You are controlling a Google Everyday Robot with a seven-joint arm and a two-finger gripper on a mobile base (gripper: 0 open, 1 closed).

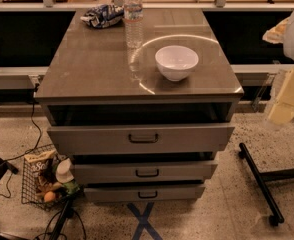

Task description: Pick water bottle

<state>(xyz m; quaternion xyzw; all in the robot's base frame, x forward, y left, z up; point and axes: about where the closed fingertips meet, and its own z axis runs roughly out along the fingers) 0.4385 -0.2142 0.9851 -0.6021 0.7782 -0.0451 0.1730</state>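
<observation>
The water bottle [133, 18] is slim, clear and ribbed with a white cap. It stands upright near the middle of the grey cabinet top [92, 64]. A round white bowl [176, 62] sits in front of it and to its right. My gripper [286, 98] hangs at the right edge of the view, beyond the cabinet's right side and well away from the bottle, holding nothing that I can see.
A crumpled blue and white bag [102, 15] lies left of the bottle. The cabinet has three drawers [142, 138], each pulled out slightly. A wire basket of snacks [47, 181] and cables sit on the floor at the left. A black wheeled stand leg [259, 181] is at the right.
</observation>
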